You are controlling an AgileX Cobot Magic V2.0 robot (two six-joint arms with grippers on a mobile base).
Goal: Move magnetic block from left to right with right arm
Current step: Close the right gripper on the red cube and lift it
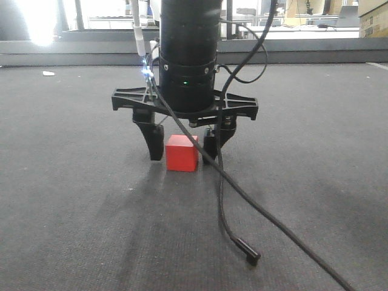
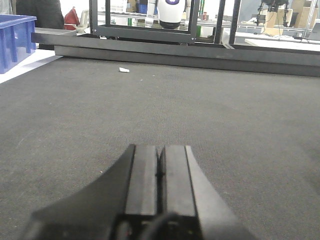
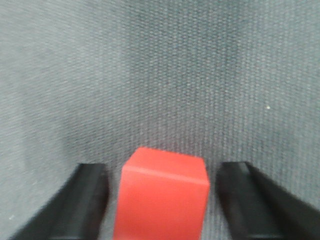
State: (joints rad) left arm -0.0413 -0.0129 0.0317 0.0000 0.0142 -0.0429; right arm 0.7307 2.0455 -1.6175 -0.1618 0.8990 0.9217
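Red against the dark grey mat [image 1: 73, 206], the magnetic block [image 1: 182, 153] is sitting between the fingers [image 3: 82, 205] of my right pincer [image 1: 183, 151], which is standing open astride it, touching neither side. My left pincer [image 2: 160, 165] is lying pressed together, holding nothing.

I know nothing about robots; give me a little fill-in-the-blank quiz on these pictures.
The cube on the grey mat is ____ in colour. The right pincer straddles it with jaws ____. The left pincer, holding nothing, is ____.
Missing words: red; open; shut.
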